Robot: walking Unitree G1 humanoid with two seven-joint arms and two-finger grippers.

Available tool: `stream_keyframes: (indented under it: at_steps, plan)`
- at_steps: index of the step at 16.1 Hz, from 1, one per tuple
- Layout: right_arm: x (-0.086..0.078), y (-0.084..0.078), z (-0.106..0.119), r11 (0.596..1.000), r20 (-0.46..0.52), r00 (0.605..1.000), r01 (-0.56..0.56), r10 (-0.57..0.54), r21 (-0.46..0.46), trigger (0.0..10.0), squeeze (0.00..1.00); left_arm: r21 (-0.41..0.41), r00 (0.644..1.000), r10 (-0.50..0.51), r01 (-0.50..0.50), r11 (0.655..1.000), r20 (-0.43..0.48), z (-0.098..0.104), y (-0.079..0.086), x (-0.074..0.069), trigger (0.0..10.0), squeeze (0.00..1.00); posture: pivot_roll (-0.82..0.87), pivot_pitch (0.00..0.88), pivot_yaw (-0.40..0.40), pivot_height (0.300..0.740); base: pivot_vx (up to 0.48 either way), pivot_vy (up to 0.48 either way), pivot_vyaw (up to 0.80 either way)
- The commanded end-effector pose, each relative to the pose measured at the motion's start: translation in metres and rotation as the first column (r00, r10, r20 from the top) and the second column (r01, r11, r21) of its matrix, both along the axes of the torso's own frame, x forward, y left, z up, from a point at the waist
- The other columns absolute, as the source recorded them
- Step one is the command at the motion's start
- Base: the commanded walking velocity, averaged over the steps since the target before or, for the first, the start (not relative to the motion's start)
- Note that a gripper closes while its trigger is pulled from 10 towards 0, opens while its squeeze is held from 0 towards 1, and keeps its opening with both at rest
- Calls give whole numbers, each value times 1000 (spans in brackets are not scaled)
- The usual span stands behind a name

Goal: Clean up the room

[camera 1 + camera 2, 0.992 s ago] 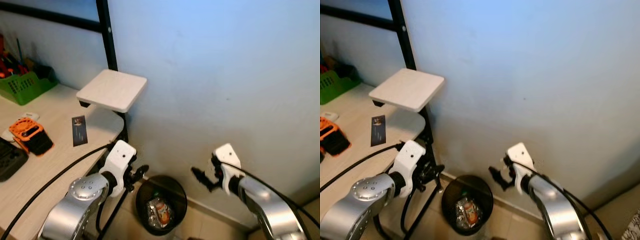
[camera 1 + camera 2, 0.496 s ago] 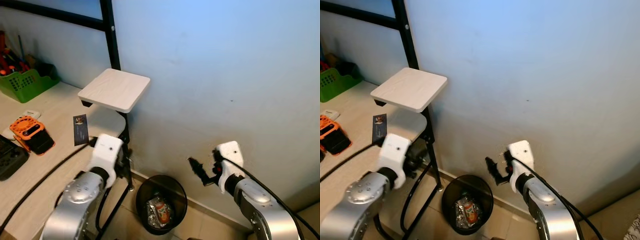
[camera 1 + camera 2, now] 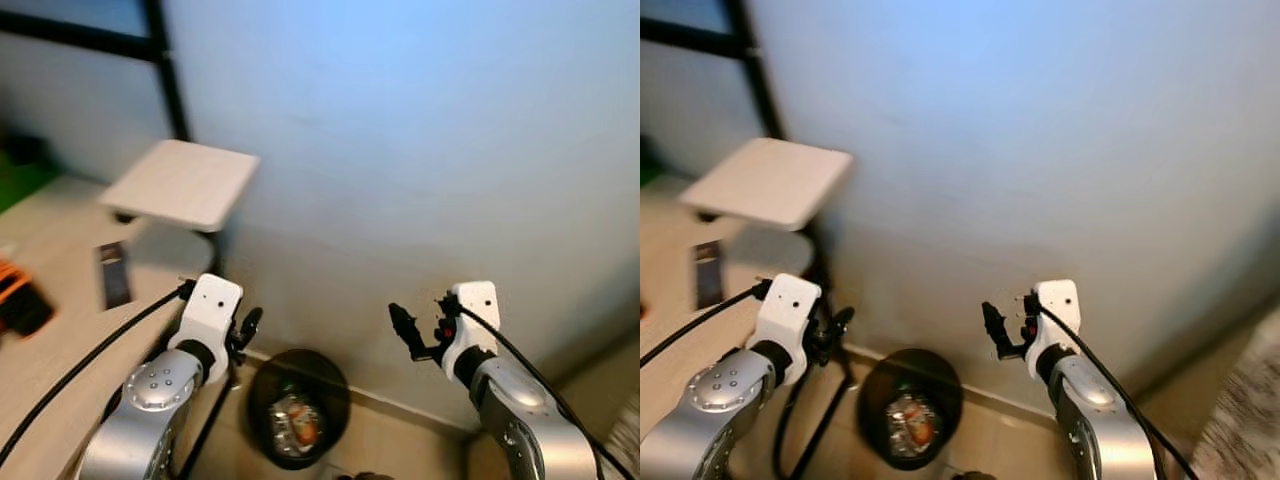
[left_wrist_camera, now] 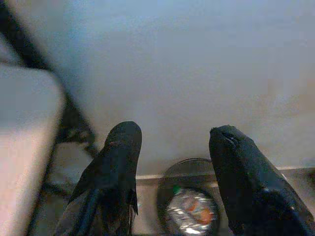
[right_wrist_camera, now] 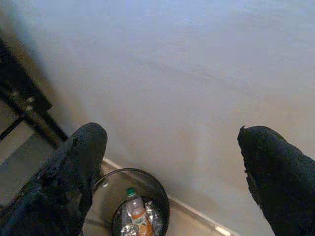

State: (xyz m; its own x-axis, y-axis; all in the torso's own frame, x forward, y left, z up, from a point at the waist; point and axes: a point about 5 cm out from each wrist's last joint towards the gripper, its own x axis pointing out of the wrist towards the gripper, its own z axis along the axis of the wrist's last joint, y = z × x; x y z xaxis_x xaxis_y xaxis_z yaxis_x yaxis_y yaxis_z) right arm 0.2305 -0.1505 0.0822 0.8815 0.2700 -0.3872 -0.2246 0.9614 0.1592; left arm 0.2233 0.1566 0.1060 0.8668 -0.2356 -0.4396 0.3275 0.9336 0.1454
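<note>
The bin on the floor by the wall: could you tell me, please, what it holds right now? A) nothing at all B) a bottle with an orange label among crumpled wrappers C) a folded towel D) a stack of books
B: the right wrist view looks down into the round black bin and shows a bottle with a green cap and orange label lying among shiny crumpled wrappers; both end effectors hang open above it, holding nothing.

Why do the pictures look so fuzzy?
Both eye views are smeared, likely because the head camera is moving: the desk is soft. In the left wrist view the bin is hazy; the right wrist view shows its bottle more clearly.
</note>
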Motion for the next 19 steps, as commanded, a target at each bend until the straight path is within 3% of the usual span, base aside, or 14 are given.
stream_keyframes:
  at_steps: [1,4,7,9,10,11,13,15,19]
  plan:
    - [-2,-3,0,1000,-5,1000,15,-15,14,10000,0,-21,1000,-13,13,1000,1,4,-1,0,10000,0,-47,0,-64,740,0,0,-800]
    - [-5,-4,2,999,15,1000,16,-16,31,10000,0,41,999,-53,53,998,-11,-1,-4,-5,10000,0,-56,0,-60,740,0,0,-800]
    - [-3,-5,6,999,37,999,31,-32,22,10000,0,-80,994,54,-46,996,96,15,-2,4,10000,0,-59,0,-54,740,0,0,-800]
    - [-2,-6,7,999,48,999,25,-24,-24,10000,0,-93,992,69,-59,994,107,18,-2,5,10000,0,-55,0,-57,740,0,0,-791]
    - [-2,-4,7,1000,46,999,28,-28,13,10000,0,-48,992,42,-37,998,117,17,-3,4,10000,0,-55,0,-58,740,0,0,-781]
    - [-3,-4,7,999,50,998,30,-31,21,10000,0,-55,991,69,-63,996,118,16,-1,5,10000,0,-58,0,-55,740,0,0,-781]
    - [-1,-6,9,999,81,996,34,-32,-23,10000,0,-50,990,93,-88,995,107,14,3,5,10000,0,-62,0,-54,740,0,0,-769]
    - [1,-7,11,998,112,993,43,-38,-41,10000,0,16,991,35,-37,999,128,11,2,3,10000,0,-56,0,-57,740,0,0,-766]
    - [2,-7,6,997,90,994,69,-67,-26,10000,0,5,993,64,-65,998,100,8,2,4,10000,0,-60,0,-49,740,0,0,-767]
